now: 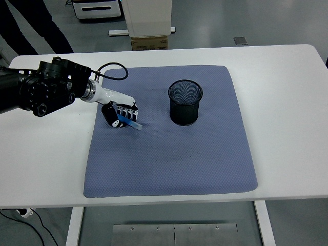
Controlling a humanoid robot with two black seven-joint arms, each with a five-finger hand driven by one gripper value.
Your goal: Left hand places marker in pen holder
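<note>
My left hand [121, 115] reaches in from the left and sits low over the left part of the blue-grey mat [169, 154]. Its fingers are curled around a blue marker [130, 123], whose tip sticks out to the lower right, close to the mat. A black mesh pen holder [185, 102] stands upright on the mat, right of the hand and apart from it. Whether anything lies inside the holder cannot be told. The right arm is out of view.
The mat lies on a white table [287, 92]. Behind the table's far edge stand a cardboard box [149, 43] and a white cabinet. A person's dark-clad legs [31, 25] show at the top left.
</note>
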